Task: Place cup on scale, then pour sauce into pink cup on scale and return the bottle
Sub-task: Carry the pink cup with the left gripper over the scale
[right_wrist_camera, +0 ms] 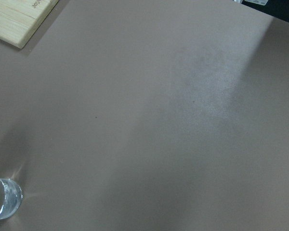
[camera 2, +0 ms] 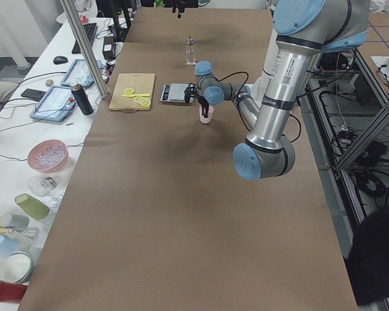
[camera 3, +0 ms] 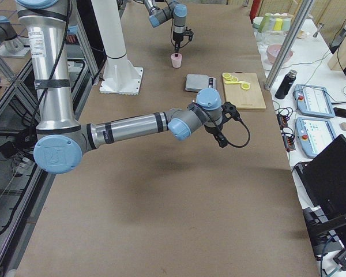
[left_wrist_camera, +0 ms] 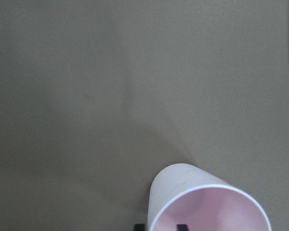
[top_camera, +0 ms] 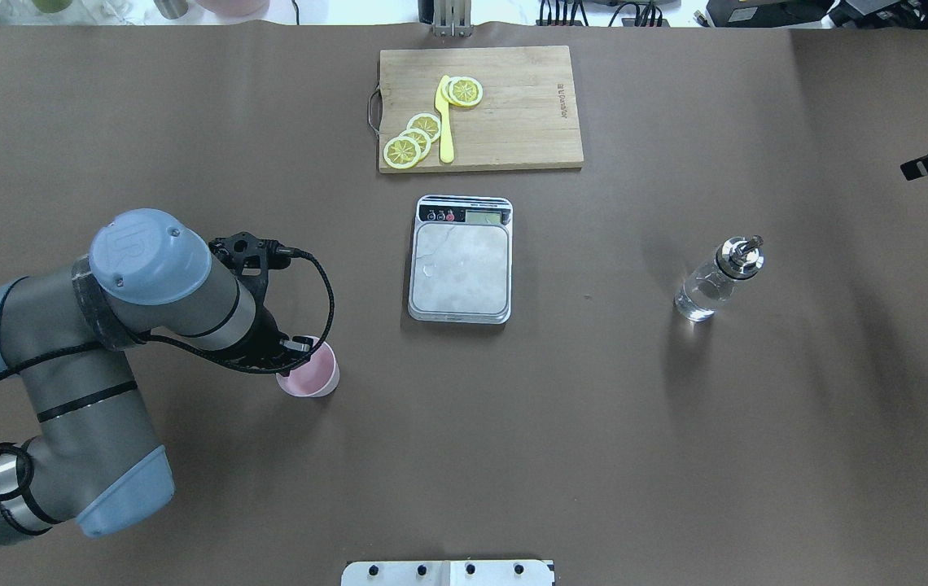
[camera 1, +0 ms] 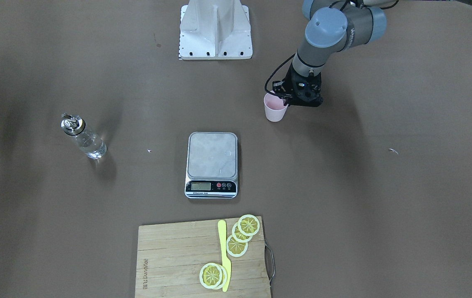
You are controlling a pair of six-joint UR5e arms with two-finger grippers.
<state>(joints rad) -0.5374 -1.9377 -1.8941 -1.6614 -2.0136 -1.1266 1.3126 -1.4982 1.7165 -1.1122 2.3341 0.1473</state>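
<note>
At the left of the overhead view, the left arm (top_camera: 106, 325) reaches over the brown table (top_camera: 594, 448). Its tool (top_camera: 299, 348) is lowered at the rim of the pink cup (top_camera: 313, 376). The cup stands upright on the table and well apart from the scale. In the left wrist view, the two dark fingers (left_wrist_camera: 182, 227) are placed one inside the cup and one outside its wall. There is a gap between them, so the tool is apart and not pressed on the cup.

In the middle lies the scale (top_camera: 461, 260), with nothing on its silver-grey platform. Its black panel with the display is turned away from the robot. Beyond it, at the far edge of the table, is a wooden cutting board (top_camera: 513, 122). On the board are lemon slices (top_camera: 403, 150) and a yellow knife (top_camera: 445, 122).

More to the right stands the bottle (top_camera: 715, 281), upright on the table and well apart from the scale. Its metal pourer cap is on top, and the clear sauce (top_camera: 696, 301) is visible in its lower part. No tool touches it.

The right tool (camera 3: 222, 138) hangs above the table on the robot's right side. The right wrist view shows only the base of the bottle at its lower left corner. I cannot tell if this tool is apart or together.
</note>
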